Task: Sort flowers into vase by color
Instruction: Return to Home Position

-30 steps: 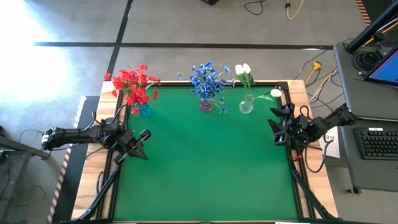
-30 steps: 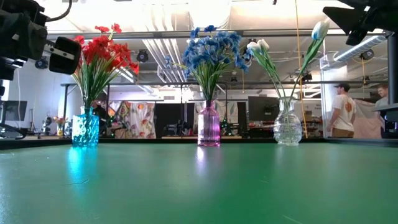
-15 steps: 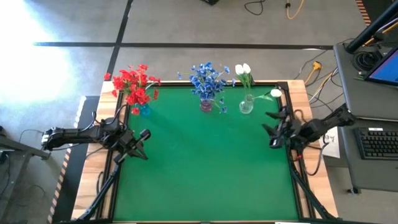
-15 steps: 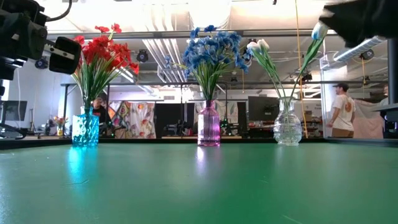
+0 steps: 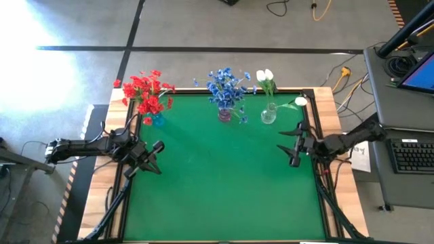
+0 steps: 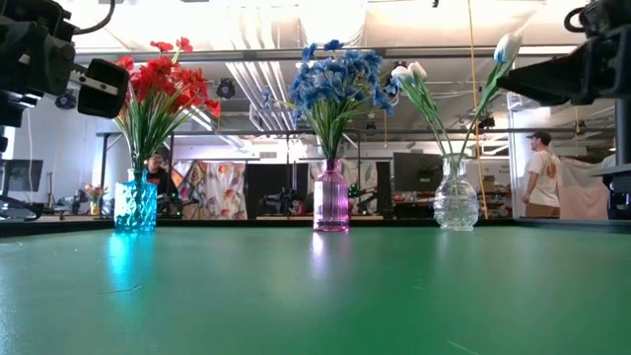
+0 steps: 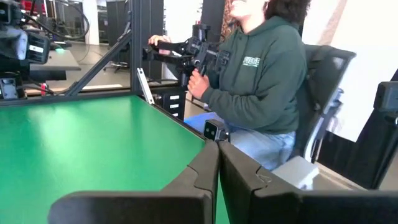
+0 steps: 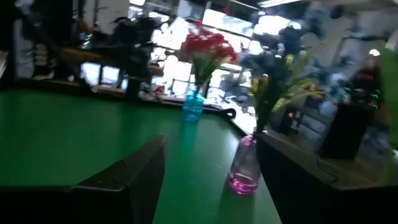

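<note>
Left gripper [image 7: 217, 152], fingers pressed together, and right gripper [image 8: 211, 142], fingers spread and empty, hover over the table's [image 5: 224, 183] side edges. At the far edge, red flowers [image 5: 144, 93], blue flowers [image 5: 226, 87] and white flowers [image 5: 265, 76] stand in separate vases [image 5: 224, 114]. Sorting looks complete, with only parking the arms left.

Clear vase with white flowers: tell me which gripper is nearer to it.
Right. The right gripper hangs close to the clear vase, on its near-right side; the left gripper sits far across the table by its left edge.
</note>
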{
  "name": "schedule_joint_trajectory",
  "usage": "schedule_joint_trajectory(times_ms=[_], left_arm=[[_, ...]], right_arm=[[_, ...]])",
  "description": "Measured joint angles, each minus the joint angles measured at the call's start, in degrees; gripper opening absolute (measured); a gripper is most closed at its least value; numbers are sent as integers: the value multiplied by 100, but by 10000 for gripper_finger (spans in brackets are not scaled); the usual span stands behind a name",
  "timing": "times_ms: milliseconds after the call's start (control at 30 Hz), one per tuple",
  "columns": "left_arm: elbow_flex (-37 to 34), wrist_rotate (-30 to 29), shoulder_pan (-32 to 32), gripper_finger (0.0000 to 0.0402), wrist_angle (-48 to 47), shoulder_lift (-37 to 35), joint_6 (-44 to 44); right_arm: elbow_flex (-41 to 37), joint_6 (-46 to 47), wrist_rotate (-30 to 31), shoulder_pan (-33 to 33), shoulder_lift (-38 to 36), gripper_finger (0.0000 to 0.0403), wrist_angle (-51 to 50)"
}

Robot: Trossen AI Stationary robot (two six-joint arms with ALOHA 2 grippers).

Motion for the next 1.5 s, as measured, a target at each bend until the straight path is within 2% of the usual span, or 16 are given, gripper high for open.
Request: schedule_joint_trajectory(times_ms=[133,233,433,633,867,1100,1500], left_arm=[[0,0,1,0,2,0,-2],[0,0,0,0,4,0,-2],[0,0,0,0,6,0,-1],[0,2,2,0,6,2,-2],[0,2,0,0,6,0,0],[0,1,1,0,6,2,0],[0,2,2,0,6,0,-2]], right_arm=[[-2,254,-63,-452,0,240,-5],[-2,535,-398,-934,0,240,-22],[-2,637,-2422,-1811,0,240,-233],[0,1042,-2702,-1956,0,240,-281],[0,1078,-3727,-2242,25,240,-311],[0,630,-3878,-2276,174,240,-287],[0,715,-3903,-2276,544,240,-230]])
